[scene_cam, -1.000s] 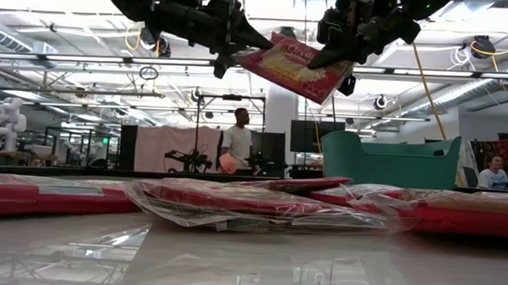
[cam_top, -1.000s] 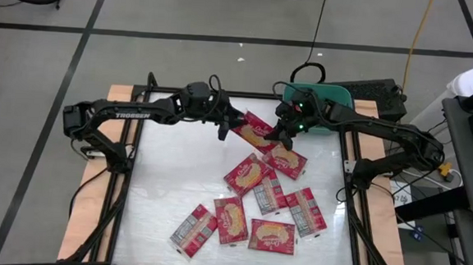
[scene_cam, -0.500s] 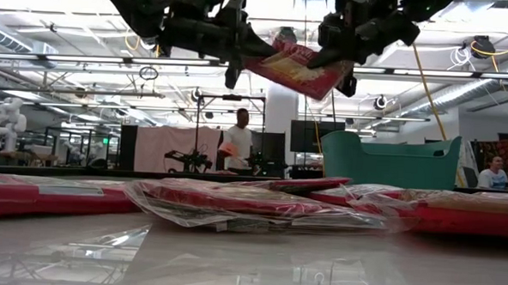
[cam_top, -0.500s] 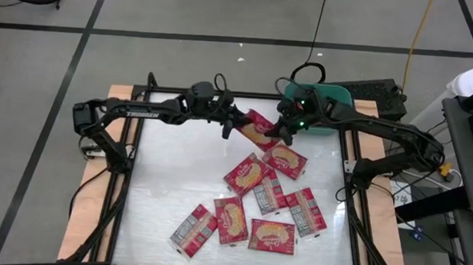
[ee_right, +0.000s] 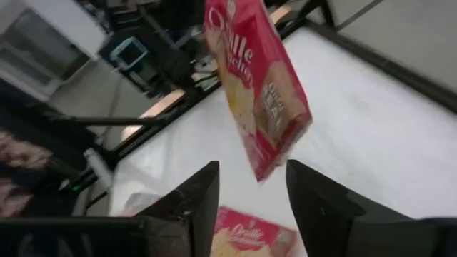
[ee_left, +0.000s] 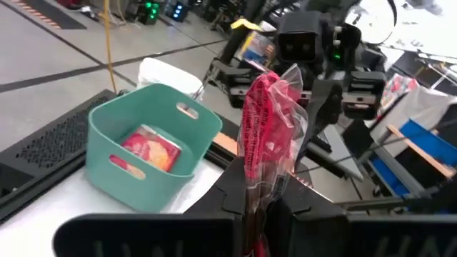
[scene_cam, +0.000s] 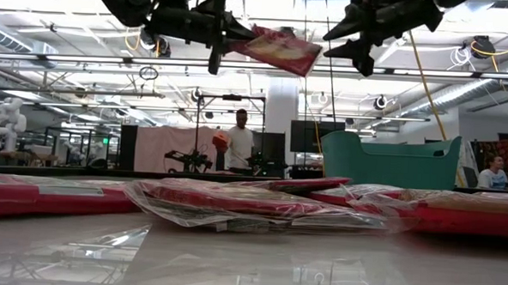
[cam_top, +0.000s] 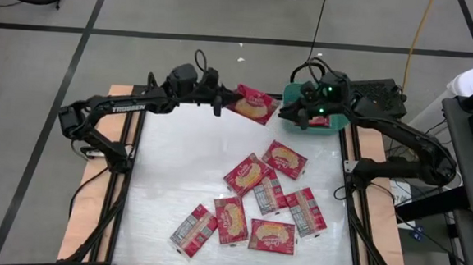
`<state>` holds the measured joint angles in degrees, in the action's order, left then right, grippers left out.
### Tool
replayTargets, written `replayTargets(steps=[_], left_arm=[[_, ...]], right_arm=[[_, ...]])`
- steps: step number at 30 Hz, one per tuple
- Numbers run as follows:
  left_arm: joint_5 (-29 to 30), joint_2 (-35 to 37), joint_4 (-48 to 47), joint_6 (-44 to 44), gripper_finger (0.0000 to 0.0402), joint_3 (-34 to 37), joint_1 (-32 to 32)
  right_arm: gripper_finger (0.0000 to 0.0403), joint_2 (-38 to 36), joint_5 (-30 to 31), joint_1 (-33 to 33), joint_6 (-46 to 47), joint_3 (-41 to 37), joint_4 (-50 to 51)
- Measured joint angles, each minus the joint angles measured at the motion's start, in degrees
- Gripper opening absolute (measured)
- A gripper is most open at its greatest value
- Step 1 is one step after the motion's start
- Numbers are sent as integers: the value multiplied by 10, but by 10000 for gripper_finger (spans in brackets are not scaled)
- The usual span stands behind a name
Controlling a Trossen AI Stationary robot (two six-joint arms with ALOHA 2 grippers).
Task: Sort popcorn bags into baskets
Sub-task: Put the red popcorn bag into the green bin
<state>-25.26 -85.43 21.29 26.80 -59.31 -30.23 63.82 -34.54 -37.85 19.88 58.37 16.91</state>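
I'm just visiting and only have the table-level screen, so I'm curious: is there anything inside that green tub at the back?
Observer: Yes. The left wrist camera looks down into the tub, and one popcorn bag lies inside.
Visitor: And the bag up in the air, who has it?
Observer: From above, the left pincer is clamped on the held bag. The right pincer is open and empty, at the tub's edge.
Visitor: How many remain on the table?
Observer: The overhead camera shows seven loose bags on the table.
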Motion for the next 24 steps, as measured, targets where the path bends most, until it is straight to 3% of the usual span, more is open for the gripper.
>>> replayTargets(steps=[9, 15, 20, 24], left_arm=[[0, -7, 84, 3, 26, 26, 28], [25, -7, 123, 7, 19, 35, 40], [45, -7, 134, -6, 29, 35, 39], [46, -7, 133, -16, 30, 35, 40]], right_arm=[[165, -3, 56, -4, -13, -1, -38], [161, -1, 36, -8, -11, 0, -96], [133, 1, 29, -8, -12, -1, -94], [86, 8, 29, -8, -13, -1, -117]])
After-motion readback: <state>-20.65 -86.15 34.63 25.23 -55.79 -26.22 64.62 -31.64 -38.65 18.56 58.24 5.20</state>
